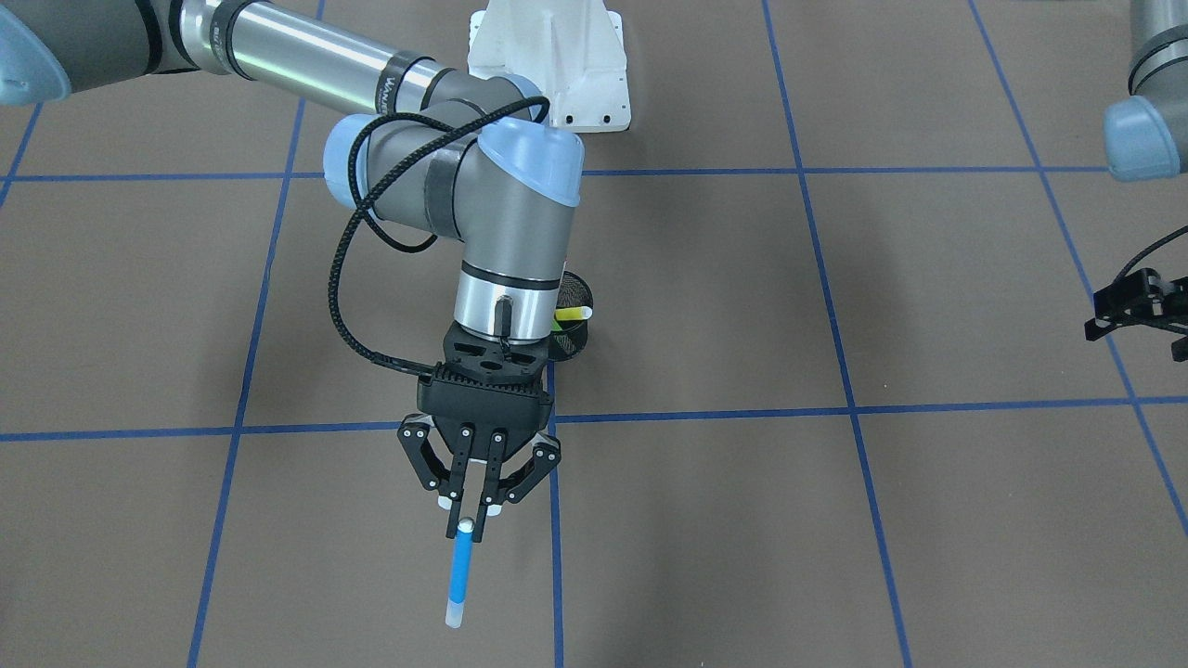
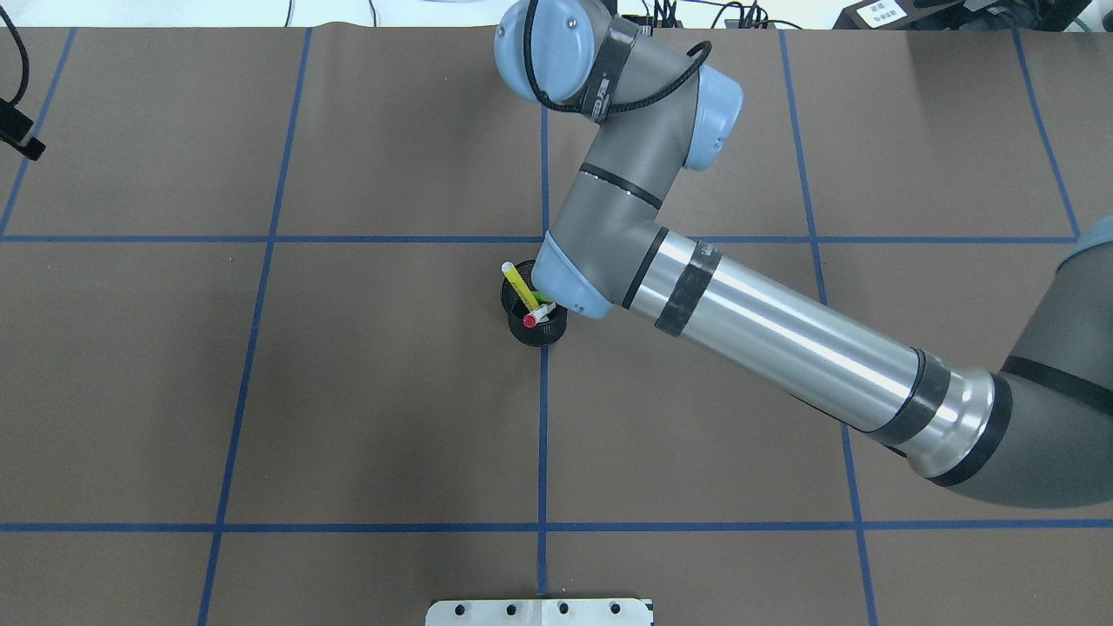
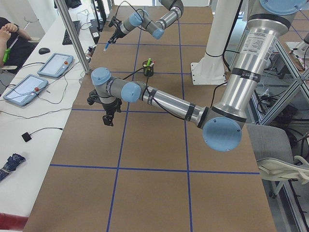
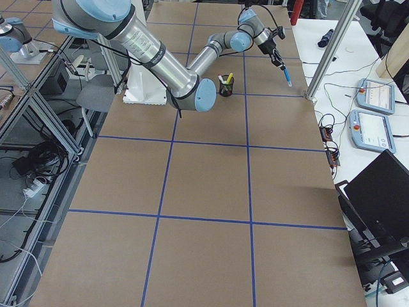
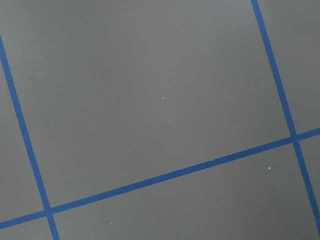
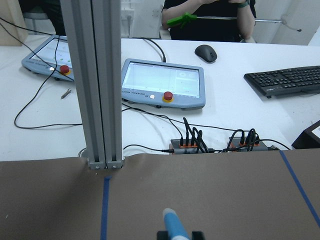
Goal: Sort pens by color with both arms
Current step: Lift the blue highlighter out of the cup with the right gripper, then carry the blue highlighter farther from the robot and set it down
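Observation:
My right gripper [image 1: 468, 527] is shut on the top end of a blue pen [image 1: 459, 575], which hangs down over the mat near its far edge. The pen's pale tip shows in the right wrist view [image 6: 172, 225]. A black mesh cup [image 2: 535, 329] at the table's middle holds a yellow pen [image 2: 519, 285], a white pen with a red cap [image 2: 529, 321] and a green pen [image 2: 544, 305]. My left gripper [image 1: 1137, 311] hovers over bare mat at the other side, cut off by the frame edge. I cannot tell if it is open.
The white pedestal base [image 1: 557, 65] stands at the robot's side. Beyond the mat's far edge are an aluminium post [image 6: 97, 80], a touch panel [image 6: 162, 82], cables and a seated person. Blue tape lines [image 5: 165, 175] grid the brown mat.

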Available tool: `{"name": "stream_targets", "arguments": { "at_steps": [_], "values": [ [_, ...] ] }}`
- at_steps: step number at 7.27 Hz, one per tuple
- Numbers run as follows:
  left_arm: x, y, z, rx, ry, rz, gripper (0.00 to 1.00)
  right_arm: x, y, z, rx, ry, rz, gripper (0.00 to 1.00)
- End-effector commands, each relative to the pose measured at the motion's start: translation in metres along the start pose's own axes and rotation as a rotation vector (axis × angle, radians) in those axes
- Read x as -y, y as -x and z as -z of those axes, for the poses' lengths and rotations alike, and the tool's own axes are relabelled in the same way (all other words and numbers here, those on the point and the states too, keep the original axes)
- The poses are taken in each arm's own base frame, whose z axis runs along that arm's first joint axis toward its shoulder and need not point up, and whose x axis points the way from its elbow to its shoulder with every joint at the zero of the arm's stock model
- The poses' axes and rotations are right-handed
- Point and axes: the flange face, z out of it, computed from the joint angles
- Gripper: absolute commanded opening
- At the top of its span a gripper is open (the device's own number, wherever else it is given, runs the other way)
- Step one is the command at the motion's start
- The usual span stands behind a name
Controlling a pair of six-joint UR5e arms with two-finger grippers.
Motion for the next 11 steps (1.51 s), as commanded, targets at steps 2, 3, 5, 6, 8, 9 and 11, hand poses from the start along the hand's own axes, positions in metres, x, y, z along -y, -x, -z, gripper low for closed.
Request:
{"name": "stream_targets", "arguments": {
  "at_steps": [2, 3, 5, 6, 8, 9, 11],
  "values": [
    [0.012, 0.025, -0.033, -0.003, -0.007, -0.002, 1.00, -0.074, -0.019, -0.043, 0.035, -0.099, -0.028, 0.00],
    [0.012, 0.028, -0.037, -0.004, -0.013, 0.004, 1.00, -0.094, -0.026, -0.044, 0.103, -0.112, -0.055, 0.00],
    [0.011, 0.032, -0.045, -0.004, 0.001, 0.017, 1.00, -0.118, -0.028, -0.040, 0.096, -0.179, -0.049, 0.00],
    [0.011, 0.034, -0.053, -0.005, 0.014, 0.021, 1.00, -0.128, -0.029, -0.039, 0.082, -0.205, -0.039, 0.00],
    [0.010, 0.036, -0.056, -0.004, 0.021, 0.025, 1.00, -0.148, -0.026, -0.043, 0.066, -0.216, -0.024, 0.00],
    [0.010, 0.036, -0.057, -0.004, 0.022, 0.026, 1.00, -0.157, -0.021, -0.039, 0.107, -0.212, -0.045, 0.00],
    [0.010, 0.035, -0.058, -0.005, 0.024, 0.024, 1.00, -0.163, -0.022, -0.043, 0.153, -0.203, -0.072, 0.00]
  ]
}}
